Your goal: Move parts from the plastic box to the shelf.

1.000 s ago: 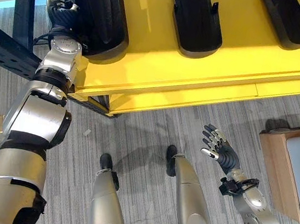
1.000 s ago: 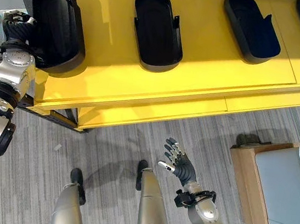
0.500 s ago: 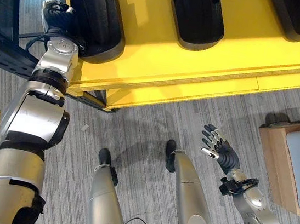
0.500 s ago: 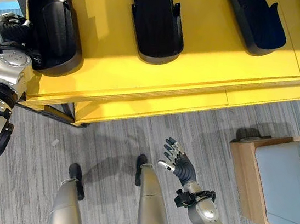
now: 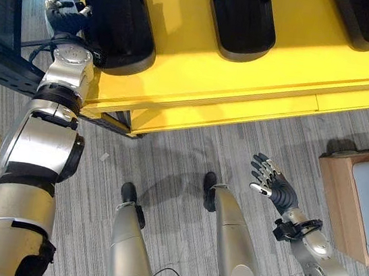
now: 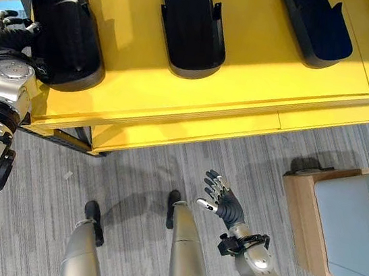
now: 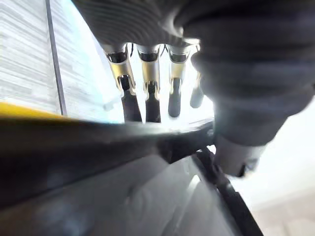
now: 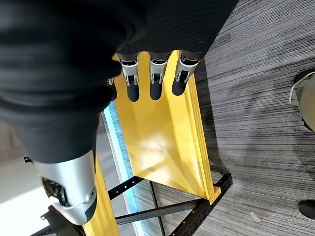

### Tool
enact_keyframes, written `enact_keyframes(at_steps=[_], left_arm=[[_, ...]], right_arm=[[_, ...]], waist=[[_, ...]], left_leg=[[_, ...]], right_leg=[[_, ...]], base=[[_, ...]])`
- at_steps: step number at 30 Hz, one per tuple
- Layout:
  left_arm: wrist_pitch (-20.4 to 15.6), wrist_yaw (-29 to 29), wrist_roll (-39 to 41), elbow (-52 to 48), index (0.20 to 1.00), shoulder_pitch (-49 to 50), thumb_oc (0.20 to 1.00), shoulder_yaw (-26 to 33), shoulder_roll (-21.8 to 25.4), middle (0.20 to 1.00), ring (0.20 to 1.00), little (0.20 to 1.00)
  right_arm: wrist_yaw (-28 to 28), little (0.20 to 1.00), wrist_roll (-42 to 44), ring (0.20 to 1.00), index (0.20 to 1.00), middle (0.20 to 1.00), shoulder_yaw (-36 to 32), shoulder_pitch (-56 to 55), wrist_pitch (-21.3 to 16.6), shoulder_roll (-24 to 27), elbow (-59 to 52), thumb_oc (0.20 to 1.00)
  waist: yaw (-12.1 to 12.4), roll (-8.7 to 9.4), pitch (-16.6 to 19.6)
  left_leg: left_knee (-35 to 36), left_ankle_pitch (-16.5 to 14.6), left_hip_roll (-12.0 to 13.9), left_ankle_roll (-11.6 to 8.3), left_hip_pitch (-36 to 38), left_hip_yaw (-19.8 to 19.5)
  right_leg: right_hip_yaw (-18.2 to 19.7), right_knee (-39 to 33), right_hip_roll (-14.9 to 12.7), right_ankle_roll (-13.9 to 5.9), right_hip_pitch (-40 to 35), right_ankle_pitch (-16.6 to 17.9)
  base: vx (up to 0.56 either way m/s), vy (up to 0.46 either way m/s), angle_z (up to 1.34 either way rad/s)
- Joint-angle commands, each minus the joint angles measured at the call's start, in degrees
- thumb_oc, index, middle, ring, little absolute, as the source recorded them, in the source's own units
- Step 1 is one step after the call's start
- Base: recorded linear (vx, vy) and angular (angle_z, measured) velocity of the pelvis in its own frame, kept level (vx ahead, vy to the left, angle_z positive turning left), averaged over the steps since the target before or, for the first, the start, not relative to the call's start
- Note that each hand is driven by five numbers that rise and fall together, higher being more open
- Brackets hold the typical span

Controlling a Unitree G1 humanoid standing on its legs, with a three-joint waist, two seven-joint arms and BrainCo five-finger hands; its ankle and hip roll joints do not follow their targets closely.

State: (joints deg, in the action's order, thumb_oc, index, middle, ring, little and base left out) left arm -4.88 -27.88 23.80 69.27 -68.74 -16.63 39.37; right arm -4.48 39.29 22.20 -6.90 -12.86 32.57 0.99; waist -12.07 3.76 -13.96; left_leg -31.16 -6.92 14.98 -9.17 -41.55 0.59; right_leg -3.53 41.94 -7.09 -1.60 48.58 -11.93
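The right hand (image 5: 274, 189) hangs low over the grey floor (image 5: 189, 152), its fingers (image 8: 154, 84) straight and holding nothing. Beside it sits the plastic box (image 6: 349, 231) on a wooden stand (image 6: 305, 225). Farther up, the left hand (image 6: 8, 28) is at the end of the yellow shelf (image 6: 246, 85), just beside a black part (image 6: 65, 23) lying there. Its fingers (image 7: 147, 91) look partly curled and loose, not gripping. I think it should pull away slowly, so the part stays flat. Three more black parts (image 6: 189, 23) lie farther along. I see no writing to read.
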Motion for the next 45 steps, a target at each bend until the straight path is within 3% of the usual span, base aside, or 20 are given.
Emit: enact_keyframes(at_steps=[1,14,23,25,32,36,45], left_arm=[[-2.9,-1.7,-0.2,-0.7,1.0,0.3,1.0,2.1,4.7,1.0,1.0,1.0],[-3.6,-2.0,-2.9,-1.8,1.0,-1.3,1.0,-0.3,8.1,1.0,1.0,1.0],[-4.8,-1.7,-8.8,-6.6,1.0,-4.2,1.0,-6.6,12.3,1.0,1.0,1.0],[-5.8,-2.3,-12.6,-12.2,1.0,-4.1,1.0,-8.7,14.2,1.0,1.0,1.0],[-7.5,-3.7,-15.8,-25.1,1.0,0.2,1.0,-7.5,16.3,1.0,1.0,1.0],[-8.2,-3.5,-21.4,-36.2,1.0,3.9,1.0,-6.6,18.8,1.0,1.0,1.0],[-11.5,0.8,-22.2,-52.0,1.0,14.1,1.0,-2.2,17.8,1.0,1.0,1.0]], right_arm=[[-1.2,1.0,2.0,1.0,1.0,1.0,-1.9,-1.6,-1.6,1.3,-3.4,1.0],[-1.9,1.0,2.5,1.0,1.0,1.0,-3.2,-2.5,-2.1,2.1,-4.2,1.0],[-2.9,1.0,2.7,1.0,1.0,1.0,-4.3,-3.1,-2.1,2.2,-3.8,1.0],[-3.3,1.0,2.8,1.0,1.0,1.0,-4.8,-3.4,-2.3,2.0,-3.7,1.0],[-3.7,1.0,2.4,1.0,1.0,1.0,-6.4,-4.4,-2.5,1.9,-3.4,1.0],[-3.9,1.0,1.8,1.0,1.0,1.0,-7.4,-4.6,-2.5,1.6,-3.0,1.0],[-3.9,1.0,0.3,1.0,1.0,1.0,-8.3,-4.8,-2.1,1.2,-2.0,1.0]], waist=[[0.9,-0.4,2.4],[1.2,-0.79,3.1],[1.6,-1.59,3.8],[1.9,-1.71,3.8],[2.4,-1.86,3.8],[3.1,-1.84,3.6],[3.7,-1.98,3.0]], left_leg=[[-2.6,1.2,0.1,1.82,-3.2,-1.4],[-3.3,0.9,0.1,1.84,-3.1,-1.5],[-2.9,0.8,0.1,1.8,-2.5,-1.3],[-2.8,0.9,0.0,1.82,-2.3,-1.4],[-2.7,0.7,-0.2,1.92,-2.0,-1.5],[-2.3,0.6,-0.3,1.94,-1.4,-1.5],[-1.4,0.6,-0.4,1.96,0.1,-1.3]], right_leg=[[2.4,-3.3,-2.4,-4.52,-2.2,5.2],[2.6,-2.5,-2.5,-4.52,-2.1,4.9],[2.5,-2.8,-2.5,-4.59,-2.8,4.9],[2.3,-2.8,-2.6,-4.59,-3.0,4.9],[2.1,-2.8,-2.6,-4.44,-3.4,4.6],[2.1,-2.9,-2.5,-4.33,-3.9,4.5],[2.1,-3.7,-2.3,-4.16,-5.3,4.6]], base=[[0.0,0.0,0.0],[0.0,0.0,0.0],[0.0,0.0,0.0],[0.0,0.0,0.0],[0.0,0.0,0.0],[0.0,-0.001,0.01],[0.0,0.001,0.02]])
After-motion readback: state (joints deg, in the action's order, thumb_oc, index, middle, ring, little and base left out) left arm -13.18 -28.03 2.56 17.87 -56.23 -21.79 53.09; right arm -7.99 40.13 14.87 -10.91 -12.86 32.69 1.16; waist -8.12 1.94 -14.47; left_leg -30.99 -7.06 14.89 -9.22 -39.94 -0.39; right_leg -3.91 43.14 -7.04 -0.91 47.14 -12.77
